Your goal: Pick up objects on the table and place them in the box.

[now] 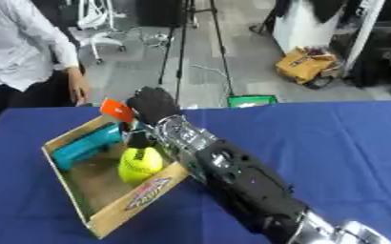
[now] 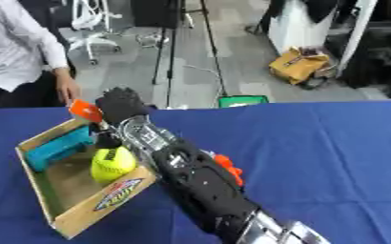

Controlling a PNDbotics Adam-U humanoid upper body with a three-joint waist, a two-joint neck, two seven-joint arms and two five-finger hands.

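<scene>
My right hand [image 1: 153,106] is stretched out over the far side of the cardboard box [image 1: 140,198], the arm running back from it toward the lower right corner of both views. Its fingers are curled and grasp a small orange object [image 1: 115,110], which sticks out just to the left of the hand, above the box's far rim. I cannot tell what that object is beyond its colour and flat, angular shape. Just below the hand, inside the box, sits a yellow-green ball [image 1: 138,163] with dark markings printed on it, close against my wrist. Further left of the hand, along the box's far-left wall, lies a teal object [image 1: 86,146]. The box stands on the blue tablecloth [image 1: 341,143], its printed near wall facing me, right beside my forearm. The right eye view gives me something the left does not: an orange piece [image 2: 229,169] showing on the right side of the forearm, well behind the hand; I cannot tell whether it is lying on the cloth or part of the arm. My left hand shows in neither view.
</scene>
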